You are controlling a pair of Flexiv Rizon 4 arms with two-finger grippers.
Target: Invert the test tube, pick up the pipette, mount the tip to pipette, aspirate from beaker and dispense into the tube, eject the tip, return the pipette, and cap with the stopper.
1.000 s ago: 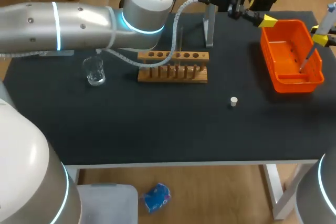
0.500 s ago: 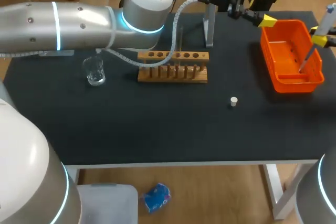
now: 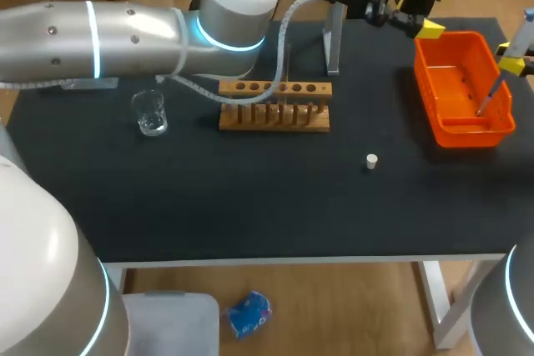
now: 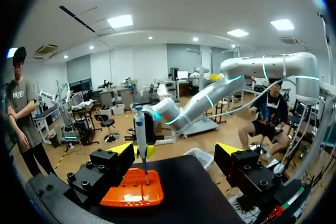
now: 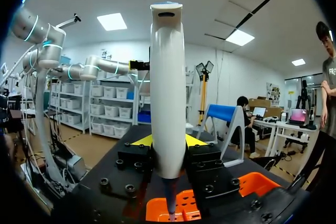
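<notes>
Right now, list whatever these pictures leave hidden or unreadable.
Right end effector: the head view's edge cuts off all but the two yellow-tipped finger ends.
White pipette: its thin lower end, at the orange plastic bin, is too small in every view to show whether a tip is mounted.
Clear glass beaker: head view only, too small to read any liquid level.
Wooden test tube rack: head view, any glass tube is too faint to judge.

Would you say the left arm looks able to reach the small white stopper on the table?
Probably yes: its fingers are open and empty, and the small white stopper lies alone on bare black tabletop.
</notes>
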